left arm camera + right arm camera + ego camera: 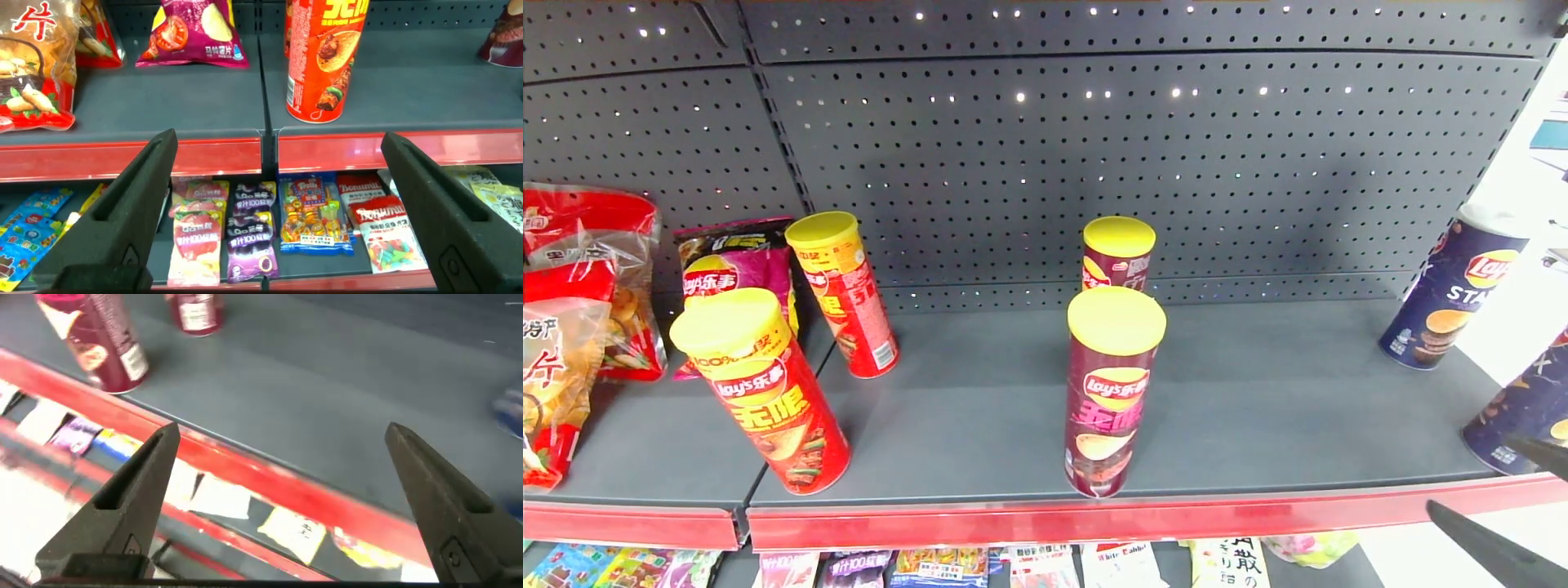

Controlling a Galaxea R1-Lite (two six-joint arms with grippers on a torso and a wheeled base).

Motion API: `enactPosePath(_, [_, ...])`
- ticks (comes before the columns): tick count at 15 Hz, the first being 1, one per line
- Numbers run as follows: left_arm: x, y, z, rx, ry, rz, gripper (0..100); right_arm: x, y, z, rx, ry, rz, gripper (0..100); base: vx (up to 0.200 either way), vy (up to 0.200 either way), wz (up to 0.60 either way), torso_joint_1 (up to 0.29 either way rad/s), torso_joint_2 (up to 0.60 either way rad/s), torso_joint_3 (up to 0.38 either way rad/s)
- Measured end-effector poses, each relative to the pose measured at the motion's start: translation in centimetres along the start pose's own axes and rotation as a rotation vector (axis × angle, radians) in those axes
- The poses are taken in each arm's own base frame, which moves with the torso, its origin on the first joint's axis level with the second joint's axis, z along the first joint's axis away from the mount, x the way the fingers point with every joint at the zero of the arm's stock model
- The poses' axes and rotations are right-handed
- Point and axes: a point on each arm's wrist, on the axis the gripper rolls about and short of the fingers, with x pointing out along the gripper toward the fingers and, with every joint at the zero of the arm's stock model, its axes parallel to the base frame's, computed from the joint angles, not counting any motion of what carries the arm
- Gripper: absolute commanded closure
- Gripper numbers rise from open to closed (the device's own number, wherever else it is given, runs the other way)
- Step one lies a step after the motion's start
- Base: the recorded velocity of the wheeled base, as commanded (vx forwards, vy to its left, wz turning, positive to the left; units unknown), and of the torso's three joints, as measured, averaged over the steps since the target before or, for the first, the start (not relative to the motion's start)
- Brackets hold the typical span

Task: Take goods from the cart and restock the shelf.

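Note:
On the grey shelf (1258, 408) stand two red chip cans (760, 392) (845, 294), two maroon chip cans (1111, 392) (1117, 253) and two dark blue cans (1450, 286) (1523, 408) at the right end. My right gripper (1515, 498) hangs open and empty off the shelf's front right corner, just below the nearer blue can. In the right wrist view that gripper (282, 429) faces the red shelf lip, with the maroon cans (102, 339) off to one side. My left gripper (279, 139) is open and empty, in front of the shelf edge below a red can (323, 57).
Snack bags (580, 310) and a purple chip bag (735, 261) fill the shelf's left end. Bare shelf lies between the maroon and blue cans. The lower shelf holds several candy packets (310, 216). A perforated back panel (1176, 163) closes the rear.

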Motion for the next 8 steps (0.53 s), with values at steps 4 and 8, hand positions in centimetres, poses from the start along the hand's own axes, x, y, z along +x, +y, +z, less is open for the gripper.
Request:
enactPosePath(4, [0.0, 0.0, 0.0, 0.000, 0.000, 0.000, 0, -4.3, 0.9, -2.2, 0.053, -0.012, -0.222, 0, 0.000, 0.000, 0.00, 0.000, 0.00, 0.000])
enactPosePath(8, [0.0, 0.0, 0.0, 0.000, 0.000, 0.000, 0, -6.8, 2.1, -4.6, 0.087, -0.022, -0.439, 0, 0.000, 0.000, 0.00, 0.000, 0.00, 0.000])
